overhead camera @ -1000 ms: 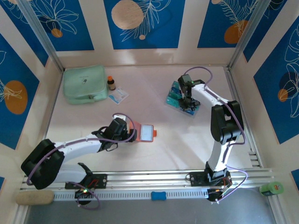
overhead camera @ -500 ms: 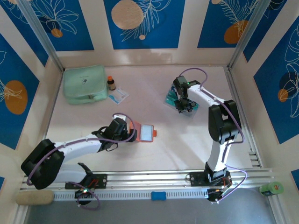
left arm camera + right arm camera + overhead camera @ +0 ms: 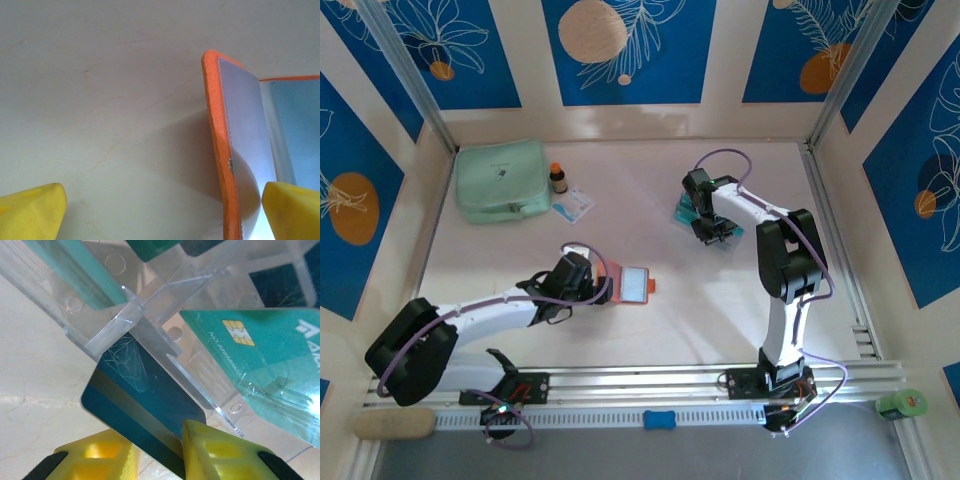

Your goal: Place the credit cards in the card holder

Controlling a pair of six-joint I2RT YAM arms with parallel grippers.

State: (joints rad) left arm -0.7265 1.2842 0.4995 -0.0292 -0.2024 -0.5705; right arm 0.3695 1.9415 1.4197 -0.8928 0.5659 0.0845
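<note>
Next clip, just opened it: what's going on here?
The right pincer is part open around a dark teal card. The card's far end sits in the clear stand at the back right, where other cards are slotted, so it has not left the stand yet. The left pincer is open at the orange card holder, which lies unfolded in the middle with one flap raised inside the open jaws.
</note>
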